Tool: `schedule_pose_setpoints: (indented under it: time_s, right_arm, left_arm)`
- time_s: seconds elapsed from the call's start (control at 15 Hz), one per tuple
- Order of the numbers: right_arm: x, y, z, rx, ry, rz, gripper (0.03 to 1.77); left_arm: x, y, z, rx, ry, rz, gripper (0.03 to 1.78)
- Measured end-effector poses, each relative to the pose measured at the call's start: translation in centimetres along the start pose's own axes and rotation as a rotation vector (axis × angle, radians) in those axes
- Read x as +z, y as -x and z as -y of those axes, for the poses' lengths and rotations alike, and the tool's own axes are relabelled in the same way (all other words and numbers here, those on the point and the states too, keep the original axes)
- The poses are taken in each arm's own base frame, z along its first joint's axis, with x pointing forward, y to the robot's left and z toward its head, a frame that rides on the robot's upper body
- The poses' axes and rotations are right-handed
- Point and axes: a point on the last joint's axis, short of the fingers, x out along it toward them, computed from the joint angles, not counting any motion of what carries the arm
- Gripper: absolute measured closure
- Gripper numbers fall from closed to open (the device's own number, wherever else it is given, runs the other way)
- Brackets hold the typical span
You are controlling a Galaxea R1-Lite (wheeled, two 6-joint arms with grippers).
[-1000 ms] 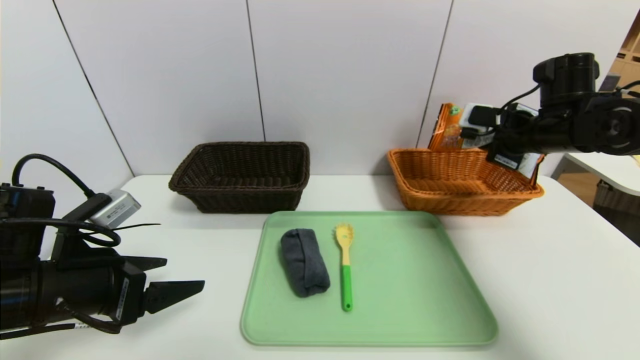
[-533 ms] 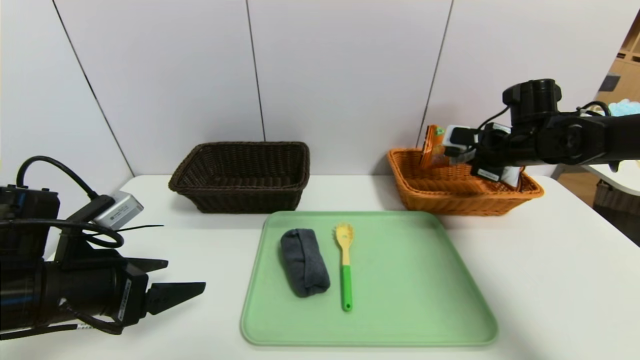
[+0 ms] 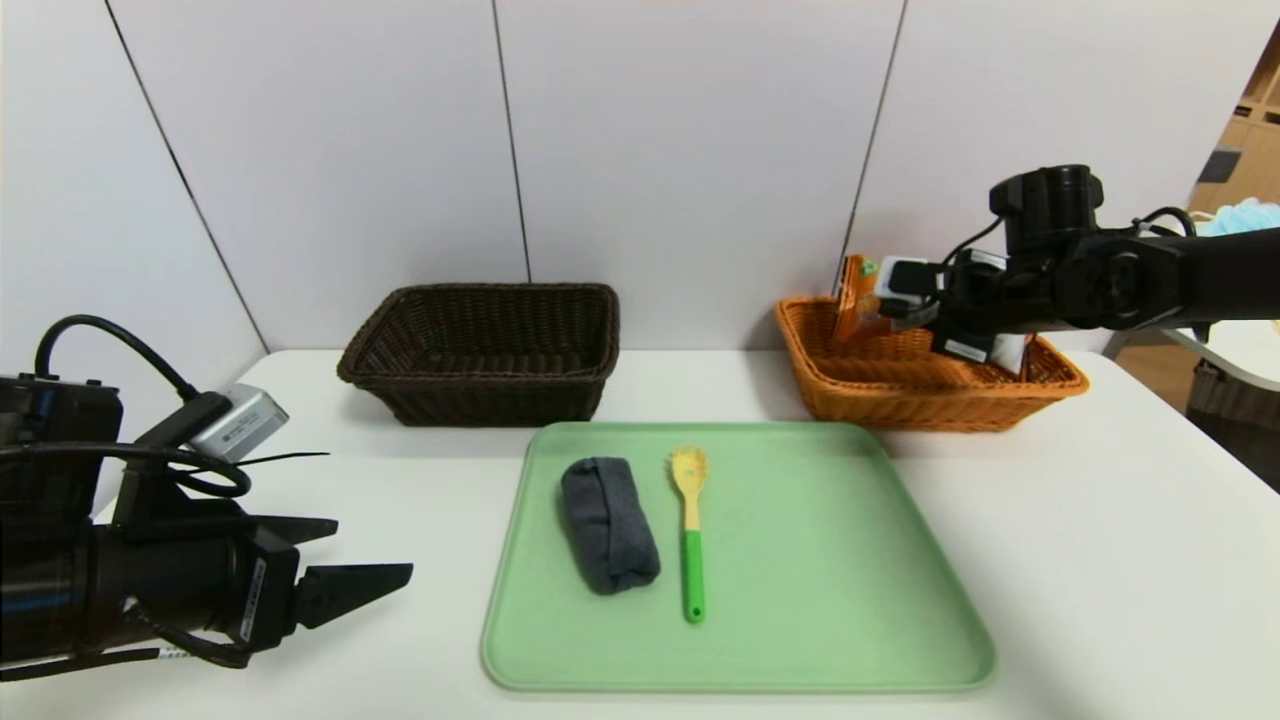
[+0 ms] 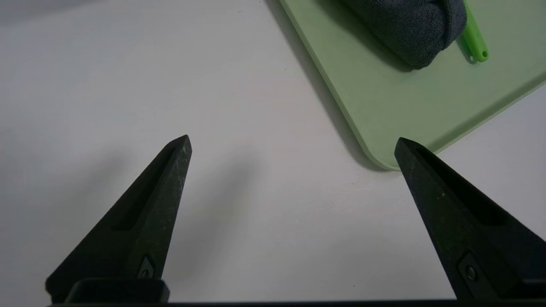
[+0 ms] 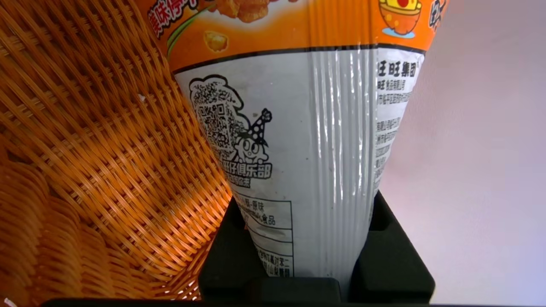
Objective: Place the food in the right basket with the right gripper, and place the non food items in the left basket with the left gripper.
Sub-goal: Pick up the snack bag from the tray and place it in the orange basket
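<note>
"Where is the orange-and-silver foil snack bag (image 5: 298, 128)?"

"Pinched in the black right gripper (image 5: 315, 256), 1 end low over the orange-tan wicker basket (image 3: 940, 408)."

"Next?"

"Likely lower, then release."

"What stood behind the table?"

"I saw a pale, smooth wall (image 3: 680, 150) of flat panels, split by thin dark seams. At my left another pale panel met it at an angle."

"And the table itself?"

"Mine was a white table (image 3: 1100, 560), its far edge close to the wall; soft shadows lay on it."

"Anything off to your right?"

"Beyond the wall's end I saw light-brown wooden shelving (image 3: 1262, 125), part of a second white table (image 3: 1245, 355) with something pale blue on it, and a brown floor (image 3: 1150, 372) below."
</note>
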Motion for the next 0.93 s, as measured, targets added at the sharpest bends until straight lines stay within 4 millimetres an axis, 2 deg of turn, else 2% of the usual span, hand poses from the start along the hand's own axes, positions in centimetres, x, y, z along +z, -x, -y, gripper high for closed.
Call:
schedule_pose_setpoints:
  time_s: [0.27,0.4,0.53,0.73,0.93]
  right_arm:
    - [0.1,-0.9,0.3,-0.011,0.001,0.003,1.37]
    - [0.4,-1.1,0.5,-0.017,0.002,0.006,1.07]
    - [0.4,-1.2,0.4,-0.008,0.003,0.004,0.85]
    - [0.5,-1.2,0.4,-0.007,-0.002,0.008,0.6]
    - [0.7,-0.2,1.0,-0.021,-0.029,0.016,0.44]
  left_arm:
    - [-0.2,-0.1,-0.1,-0.001,0.006,-0.009,0.12]
    - [-0.2,-0.2,-0.1,-0.001,0.006,-0.01,0.12]
    - [-0.2,-0.2,-0.1,0.0,0.006,-0.006,0.12]
    - [-0.2,-0.2,-0.1,-0.001,0.005,-0.006,0.12]
    - [-0.2,-0.1,0.0,0.0,0.003,-0.003,0.12]
